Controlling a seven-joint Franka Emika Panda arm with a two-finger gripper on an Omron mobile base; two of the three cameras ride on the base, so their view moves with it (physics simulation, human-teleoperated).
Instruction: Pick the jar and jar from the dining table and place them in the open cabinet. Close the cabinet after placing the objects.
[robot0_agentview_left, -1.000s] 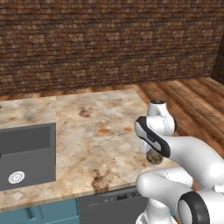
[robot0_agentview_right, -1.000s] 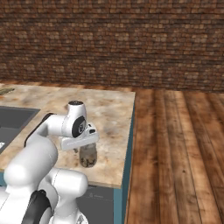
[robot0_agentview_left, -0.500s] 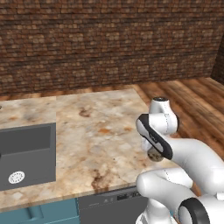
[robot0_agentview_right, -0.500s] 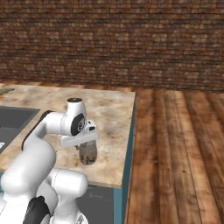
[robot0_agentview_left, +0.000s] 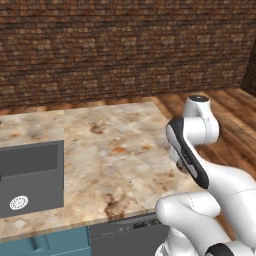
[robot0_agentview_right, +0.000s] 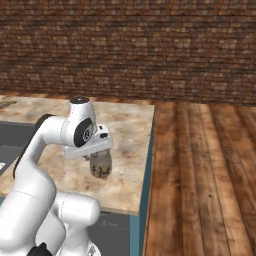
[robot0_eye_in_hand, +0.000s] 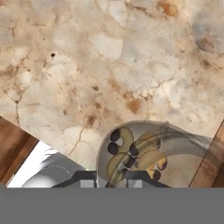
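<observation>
The claw is seen above the dining table, close to its corner by the wood floor. Directly beneath the claw, a jar is gripped from above. The jar is round, wide and smoky grey, translucent, with brownish and dark shapes visible through its wall. In the hand view the jar is seen just past the dark finger tips: a grey, see-through rim curves around yellowish-tan lumps with dark spots. The finger tips are set close together against the jar's near side; the claw is narrowed onto it and the jar is held. In the right base view the jar appears raised off the stone, though contact with the surface cannot be ruled out. The beige-brown marbled top lies beyond and below the claw. A dark grey sink basin is set into the table well away from the claw.
</observation>
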